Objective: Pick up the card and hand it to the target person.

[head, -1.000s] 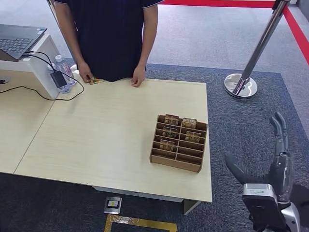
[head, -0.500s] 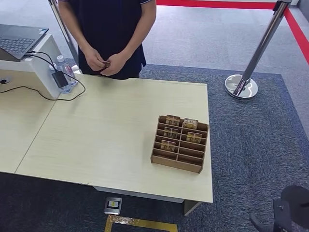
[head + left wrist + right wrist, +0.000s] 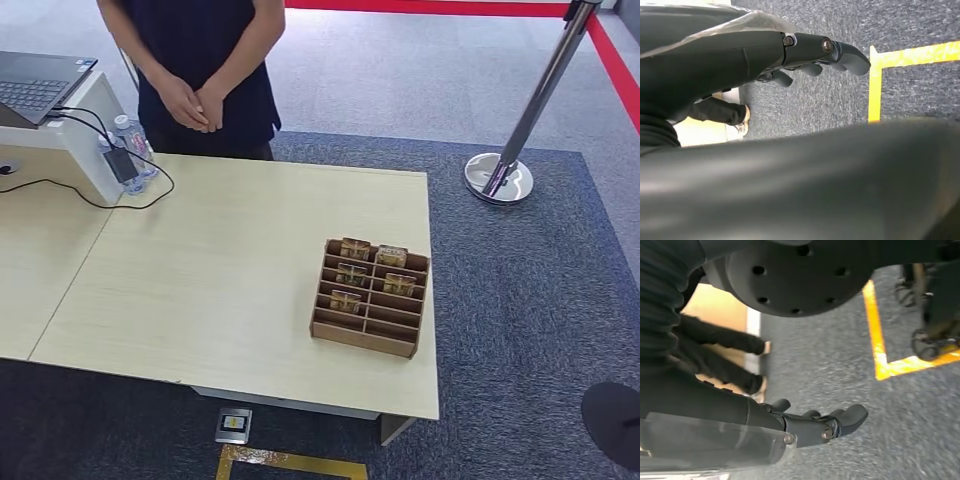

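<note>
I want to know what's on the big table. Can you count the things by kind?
Wooden card rack: 1
Cards in the rack: 5
Water bottles: 2
Laptop: 1
Power adapter: 1
Total: 10

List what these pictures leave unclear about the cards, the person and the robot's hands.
- Cards in the wooden organizer, head view: print too small to read.
- Person's hands, head view: clasped, so any card inside is hidden.
- Person's head: cut off by the top edge.
- Right hand, left hand, wrist views: palms hidden edge-on.
</note>
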`<action>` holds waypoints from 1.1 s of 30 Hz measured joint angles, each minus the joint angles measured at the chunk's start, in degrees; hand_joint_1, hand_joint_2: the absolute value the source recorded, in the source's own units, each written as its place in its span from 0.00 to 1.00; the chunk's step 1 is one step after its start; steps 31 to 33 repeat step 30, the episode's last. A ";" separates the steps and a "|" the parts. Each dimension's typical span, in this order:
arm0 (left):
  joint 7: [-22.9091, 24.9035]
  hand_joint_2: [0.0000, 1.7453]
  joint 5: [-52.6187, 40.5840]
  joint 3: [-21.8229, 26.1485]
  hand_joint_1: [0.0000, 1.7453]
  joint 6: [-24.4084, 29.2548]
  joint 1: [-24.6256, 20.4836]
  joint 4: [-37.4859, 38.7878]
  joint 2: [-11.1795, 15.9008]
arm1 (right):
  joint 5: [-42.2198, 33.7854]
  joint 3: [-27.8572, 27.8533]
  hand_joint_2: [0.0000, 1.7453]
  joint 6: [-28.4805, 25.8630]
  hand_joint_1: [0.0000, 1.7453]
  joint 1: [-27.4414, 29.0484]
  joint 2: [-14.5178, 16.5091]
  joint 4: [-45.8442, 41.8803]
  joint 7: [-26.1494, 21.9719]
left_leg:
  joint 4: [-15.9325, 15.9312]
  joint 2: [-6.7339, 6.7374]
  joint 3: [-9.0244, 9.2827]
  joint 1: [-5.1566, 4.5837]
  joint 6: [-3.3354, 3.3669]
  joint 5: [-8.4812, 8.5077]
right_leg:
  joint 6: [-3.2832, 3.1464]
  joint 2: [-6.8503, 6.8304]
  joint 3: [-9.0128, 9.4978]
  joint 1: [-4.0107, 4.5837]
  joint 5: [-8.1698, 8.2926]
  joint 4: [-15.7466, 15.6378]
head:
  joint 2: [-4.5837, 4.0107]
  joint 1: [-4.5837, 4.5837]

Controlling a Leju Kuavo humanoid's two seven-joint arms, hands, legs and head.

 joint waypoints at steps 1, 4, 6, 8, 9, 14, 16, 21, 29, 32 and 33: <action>0.19 1.00 -0.21 -0.07 0.00 -0.15 -0.01 0.00 0.03 | 0.32 0.23 0.00 0.33 0.00 -0.11 0.06 0.50 0.43 | 0.00 0.00 0.00 -0.02 0.00 0.00 | 0.01 0.00 0.00 -0.01 0.00 0.00 | 0.00 -0.01; 1.33 1.00 -1.04 -0.32 0.00 -0.25 -0.02 0.00 0.14 | 0.97 0.81 0.00 1.15 0.00 -0.35 0.10 1.51 1.31 | 0.01 0.00 0.01 -0.06 0.01 -0.01 | 0.02 0.00 0.01 -0.06 0.01 -0.01 | 0.00 -0.01; 1.99 1.00 -1.35 -0.40 0.00 -0.13 -0.02 0.00 0.22 | 1.34 1.03 0.50 1.43 0.00 -0.45 0.08 1.92 1.56 | 0.01 0.00 0.02 -0.06 0.01 -0.01 | 0.02 0.00 0.01 -0.09 0.01 -0.01 | 0.00 -0.01; 2.24 1.00 -1.41 -0.49 0.00 -0.09 -0.03 0.00 0.31 | 1.48 1.14 1.00 1.53 0.00 -0.54 0.05 2.19 1.55 | 0.01 0.00 0.02 -0.06 0.01 -0.01 | 0.02 0.00 0.00 -0.09 0.01 -0.01 | 0.00 -0.02; 2.26 1.00 -1.30 -0.73 0.00 -0.10 -0.01 -0.01 0.38 | 1.47 1.31 1.00 1.50 0.00 -0.56 0.02 2.25 1.40 | 0.01 0.00 0.02 -0.06 0.01 -0.01 | 0.02 0.00 0.00 -0.09 0.01 -0.01 | 0.00 -0.02; 2.25 1.00 2.93 -5.18 0.00 -0.61 0.65 -0.16 1.20 | -0.64 4.49 0.75 1.37 0.00 -0.11 -0.76 2.24 -0.20 | 0.01 0.00 0.03 -0.05 0.01 -0.01 | 0.01 0.00 0.00 -0.08 0.01 -0.01 | 0.00 -0.01; 2.18 0.75 5.46 -7.32 0.00 -0.84 1.06 -0.31 1.60 | -2.00 5.92 0.25 1.46 0.00 0.16 -1.18 2.19 -0.75 | 0.01 0.00 0.03 -0.05 0.01 -0.01 | 0.01 0.00 0.00 -0.08 0.01 -0.01 | 0.00 -0.01; 1.80 0.00 12.35 -13.45 0.00 -1.64 2.22 -0.97 2.67 | -5.72 9.91 0.00 1.97 0.00 1.20 -2.24 1.90 -2.08 | 0.01 0.00 0.03 -0.05 0.01 -0.01 | 0.01 0.00 0.00 -0.09 0.01 -0.01 | 0.00 -0.01; 1.23 0.00 23.24 -23.53 0.00 -2.82 4.16 -2.42 4.27 | -11.57 16.38 0.00 2.93 0.00 3.04 -3.89 0.67 -4.17 | 0.01 0.00 0.03 -0.05 0.01 -0.01 | 0.02 0.00 0.00 -0.09 0.01 -0.01 | 0.00 -0.01; 1.21 0.00 23.86 -24.08 0.00 -2.89 4.27 -2.51 4.37 | -11.90 16.76 0.00 2.99 0.00 3.15 -3.98 0.58 -4.28 | 0.01 0.00 0.03 -0.05 0.01 -0.01 | 0.02 0.00 0.00 -0.09 0.01 -0.01 | 0.00 -0.01; 1.21 0.00 23.86 -24.08 0.00 -2.89 4.27 -2.51 4.37 | -11.90 16.76 0.00 2.99 0.00 3.15 -3.98 0.58 -4.28 | 0.01 0.00 0.03 -0.05 0.01 -0.01 | 0.02 0.00 0.00 -0.09 0.01 -0.01 | 0.00 -0.01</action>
